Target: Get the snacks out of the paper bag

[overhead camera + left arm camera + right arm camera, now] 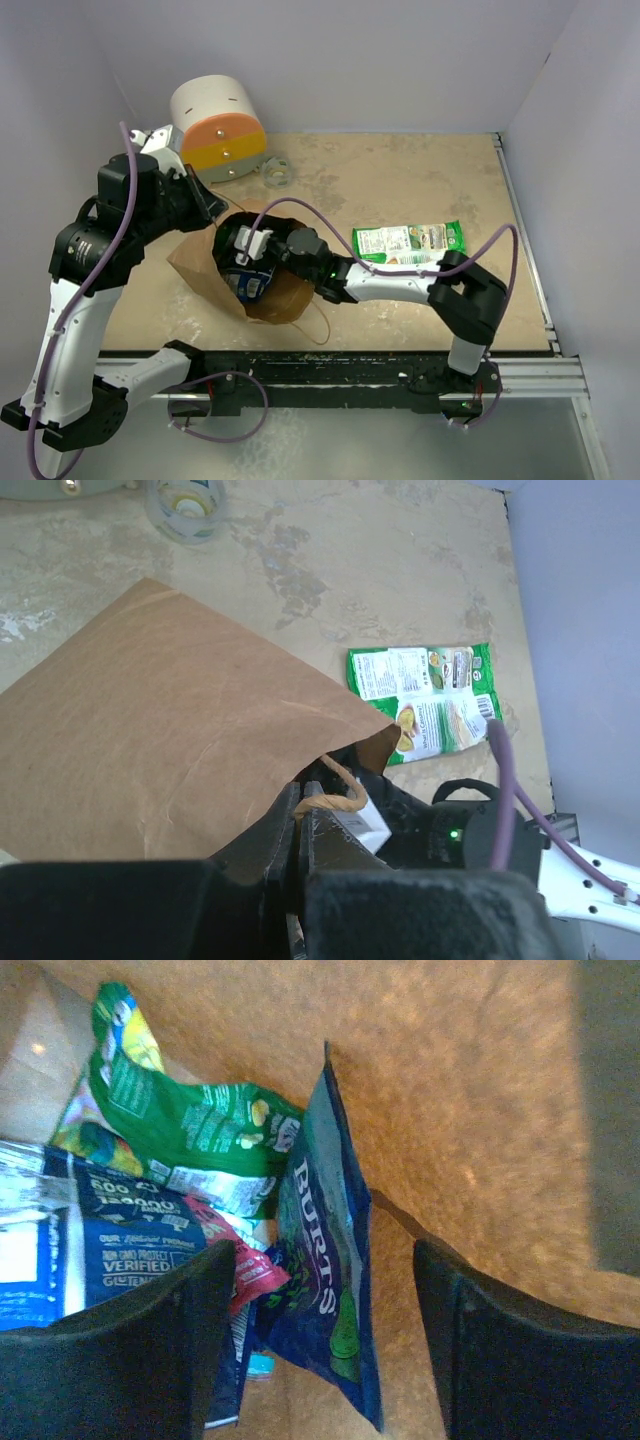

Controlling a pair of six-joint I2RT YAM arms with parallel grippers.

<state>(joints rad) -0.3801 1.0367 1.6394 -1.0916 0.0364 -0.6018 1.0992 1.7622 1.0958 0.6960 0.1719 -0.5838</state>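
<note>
top external view: the brown kraft paper bag [195, 265] sits left of centre on the mottled beige table [420, 190], its mouth open towards the camera. the left gripper [212, 212] is clenched on the bag's handle. the right gripper [250, 248] reaches into the mouth, where only a scrap of blue shows. a flat green snack packet [410, 242] lies out on the table just right of the bag, beside the right arm. a white, orange and yellow cylinder [218, 128] and a small clear ring [275, 170] sit at the back.

left wrist view adds the pinch itself: jaws tight together on a twisted paper handle [340, 780].

right wrist view alone shows the inside. the jaws are spread wide, gripping nothing. a dark blue "burts" packet [325, 1260] stands on edge between them, with a crumpled green packet [190, 1130], a blue-and-white packet [100, 1250] and a pink-red packet [255, 1272] heaped to its left.
</note>
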